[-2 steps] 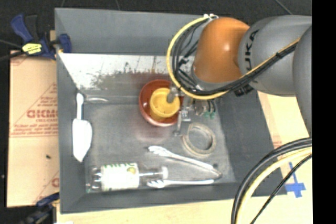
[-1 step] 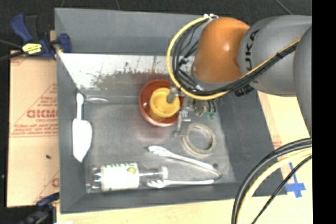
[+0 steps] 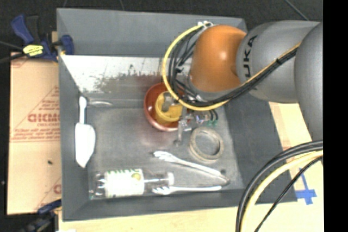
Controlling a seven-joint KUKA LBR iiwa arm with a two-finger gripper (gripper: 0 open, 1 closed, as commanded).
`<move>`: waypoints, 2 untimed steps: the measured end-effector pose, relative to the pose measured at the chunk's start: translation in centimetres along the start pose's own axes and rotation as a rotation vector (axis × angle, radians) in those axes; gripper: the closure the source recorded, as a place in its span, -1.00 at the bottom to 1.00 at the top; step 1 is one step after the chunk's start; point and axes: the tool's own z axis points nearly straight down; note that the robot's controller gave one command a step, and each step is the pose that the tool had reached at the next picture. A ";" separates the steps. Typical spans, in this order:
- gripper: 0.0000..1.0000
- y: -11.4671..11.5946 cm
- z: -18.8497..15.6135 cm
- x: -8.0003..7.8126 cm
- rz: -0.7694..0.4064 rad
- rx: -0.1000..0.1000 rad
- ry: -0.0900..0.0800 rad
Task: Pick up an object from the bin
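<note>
Nothing is lifted yet, so there is no picked thing to name; the nearest candidates are the round red-brown bowl [image 3: 153, 114] near the middle of the bin and the flat ring of pale tape [image 3: 206, 144] just to its right and a little nearer the front wall. A yellow lump [image 3: 166, 112] sits inside the bowl. My claw [image 3: 182, 125] hangs low between these two, by the bowl's right rim and close to the ring's upper left edge. My own orange wrist cover hides most of it, so I cannot tell whether it is released or clenched, and I see nothing gripped in it.

Further out, a thin white plastic utensil [image 3: 187, 163] lies slantwise in front of the ring, a clear bottle with a white and green label [image 3: 122, 183] lies on its side along the front wall, and a white plastic spoon [image 3: 84, 138] rests at the far left of the grey metal bin [image 3: 136, 32].

By my reckoning the task is at its approach stage: the grasp, the closing and the lift are all left to do
</note>
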 end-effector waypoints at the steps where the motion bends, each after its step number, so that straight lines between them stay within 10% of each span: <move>1: -1.00 -2.5 -3.2 -0.2 0.120 0.002 -0.005; 2: -1.00 -2.4 2.0 -0.1 -0.203 0.002 -0.006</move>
